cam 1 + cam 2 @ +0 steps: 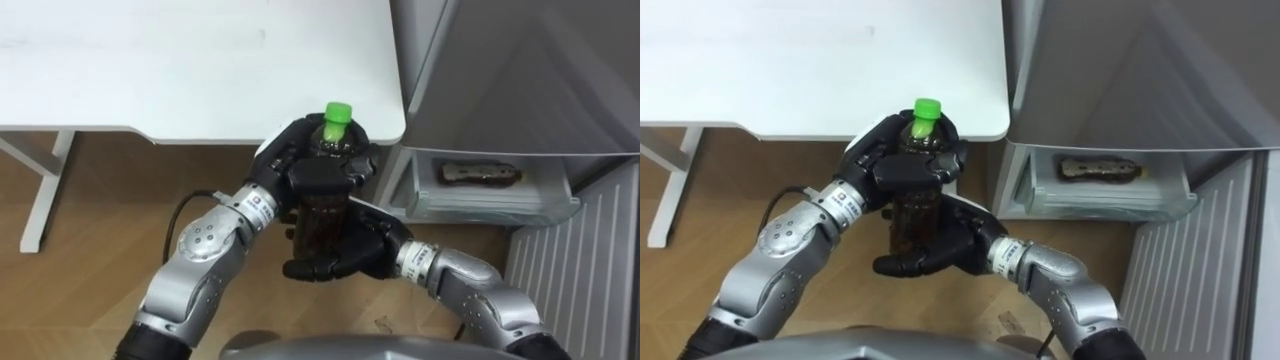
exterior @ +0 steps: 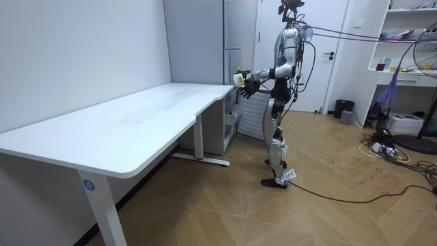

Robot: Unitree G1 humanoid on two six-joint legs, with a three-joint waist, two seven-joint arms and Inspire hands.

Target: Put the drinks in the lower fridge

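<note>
– Bottle (image 1: 322, 218): where is it, and what holds it?

– You have it in your left hand. It is clenched round the neck and shoulder, just under the green cap (image 1: 338, 112). The right hand (image 1: 335, 255) is at the lower body, fingers open near the base. The long axis is upright, cap above both sets of fingers.

– Which way to the target?

– The drawer (image 1: 490, 208) of the fridge (image 1: 520, 80) stands open to the right of the fingers and below them, past the table (image 1: 200, 60) corner. Your right hand is the nearer one.

– Contents?

– One item: what looks like a second bottle (image 1: 482, 174), lying on its side along the drawer's width, toward the rear wall. The front strip appears free.

– What does the move require?

– Judged from this, carry the bottle rightward and down, then tip it from upright to lying flat.
</note>
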